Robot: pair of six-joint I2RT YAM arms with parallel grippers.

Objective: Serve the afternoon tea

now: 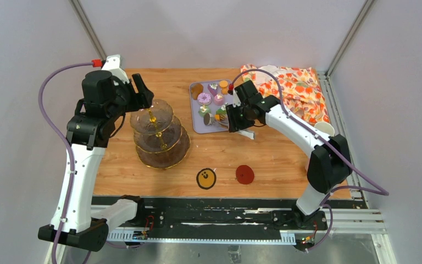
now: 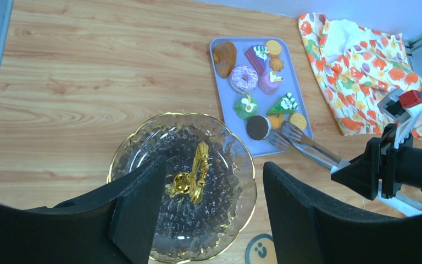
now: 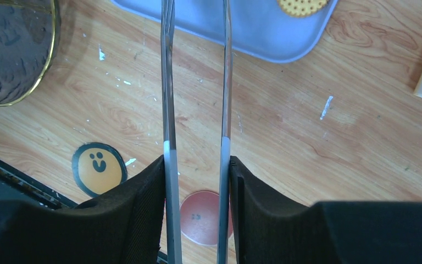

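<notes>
The three-tier glass stand [image 1: 159, 135] with its gold handle [image 1: 153, 116] stands left of centre; I see no pastries on its plates. My left gripper [image 1: 145, 98] is open and hovers over the top plate [image 2: 181, 220], with the handle [image 2: 196, 173] between and below its fingers. Toy pastries, among them a purple donut [image 2: 244, 78], lie on the lilac tray [image 1: 196, 118]. My right gripper [image 1: 232, 118] is shut on the metal tongs [image 3: 167, 110]. The tong tips [image 2: 286, 136] are over the tray's near end, beside a dark round biscuit [image 2: 257, 127].
A yellow smiley coaster [image 1: 206, 178] and a red coaster [image 1: 245, 174] lie near the front edge. An orange floral cloth [image 1: 296, 91] covers the back right corner. A white cup [image 1: 324, 129] stands at the right edge.
</notes>
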